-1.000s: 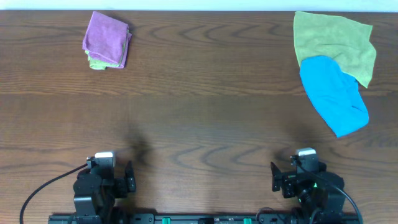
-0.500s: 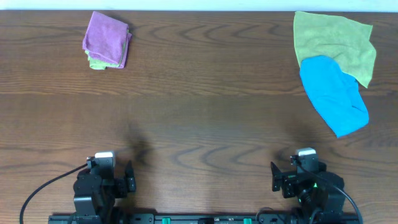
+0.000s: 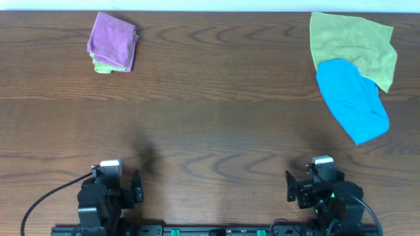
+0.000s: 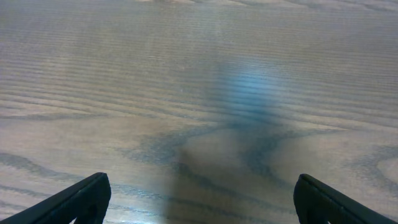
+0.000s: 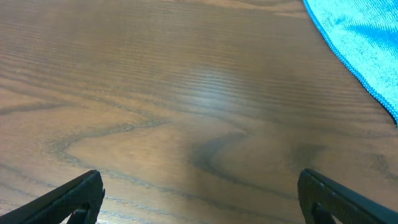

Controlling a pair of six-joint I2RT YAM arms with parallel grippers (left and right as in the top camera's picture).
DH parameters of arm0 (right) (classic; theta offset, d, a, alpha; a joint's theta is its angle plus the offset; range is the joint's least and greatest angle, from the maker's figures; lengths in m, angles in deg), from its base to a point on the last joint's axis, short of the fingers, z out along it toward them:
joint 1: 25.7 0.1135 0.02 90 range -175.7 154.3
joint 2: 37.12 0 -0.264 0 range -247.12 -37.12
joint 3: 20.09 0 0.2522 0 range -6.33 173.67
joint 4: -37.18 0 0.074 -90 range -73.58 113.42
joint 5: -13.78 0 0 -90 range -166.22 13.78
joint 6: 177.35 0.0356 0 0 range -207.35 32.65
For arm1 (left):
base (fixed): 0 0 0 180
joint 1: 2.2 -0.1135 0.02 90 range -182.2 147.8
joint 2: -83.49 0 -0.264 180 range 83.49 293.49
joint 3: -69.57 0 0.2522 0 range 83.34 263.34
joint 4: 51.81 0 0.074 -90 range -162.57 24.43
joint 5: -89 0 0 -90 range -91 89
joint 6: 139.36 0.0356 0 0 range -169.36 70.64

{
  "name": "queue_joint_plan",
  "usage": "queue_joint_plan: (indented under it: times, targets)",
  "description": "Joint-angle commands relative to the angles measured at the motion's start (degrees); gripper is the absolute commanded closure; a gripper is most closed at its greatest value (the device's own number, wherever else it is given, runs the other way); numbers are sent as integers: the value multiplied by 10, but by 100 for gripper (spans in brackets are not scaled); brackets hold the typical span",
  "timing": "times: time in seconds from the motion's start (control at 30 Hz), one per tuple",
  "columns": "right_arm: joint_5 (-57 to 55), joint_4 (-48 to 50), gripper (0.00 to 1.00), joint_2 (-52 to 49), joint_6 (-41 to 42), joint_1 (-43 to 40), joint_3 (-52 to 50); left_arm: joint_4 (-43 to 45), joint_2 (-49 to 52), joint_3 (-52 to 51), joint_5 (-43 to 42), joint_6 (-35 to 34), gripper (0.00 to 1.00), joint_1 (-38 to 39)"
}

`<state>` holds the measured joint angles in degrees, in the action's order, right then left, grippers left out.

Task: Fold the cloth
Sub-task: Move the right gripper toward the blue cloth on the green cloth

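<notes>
The sky-blue cloth (image 3: 353,99) lies crumpled at the far right of the table, its upper part overlapping the yellow-green cloth (image 3: 354,44). Its edge also shows at the top right of the right wrist view (image 5: 364,37). My left gripper (image 3: 117,185) rests at the table's front left, open and empty, with bare wood between its fingers (image 4: 199,199). My right gripper (image 3: 312,183) rests at the front right, open and empty (image 5: 200,199), well short of the blue cloth.
A purple folded cloth (image 3: 113,49) lies on a small green one at the back left. The wooden table (image 3: 210,124) spans the whole view.
</notes>
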<state>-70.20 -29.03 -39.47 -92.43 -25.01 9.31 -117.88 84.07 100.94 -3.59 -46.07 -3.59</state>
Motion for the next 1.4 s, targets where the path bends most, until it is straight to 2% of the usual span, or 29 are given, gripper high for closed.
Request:
queue_joint_plan:
  times: [0.0, 1.07, 1.37]
  targets:
    - [4, -6, 1, 6, -10, -7, -8, -32, -4, -4, 12, 17, 5, -1]
    - [2, -6, 1, 5, -10, -7, -8, -32, -4, -4, 12, 17, 5, -1]
    - [4, -7, 1, -53, -6, -12, -4, -32, -4, -4, 12, 17, 5, -1]
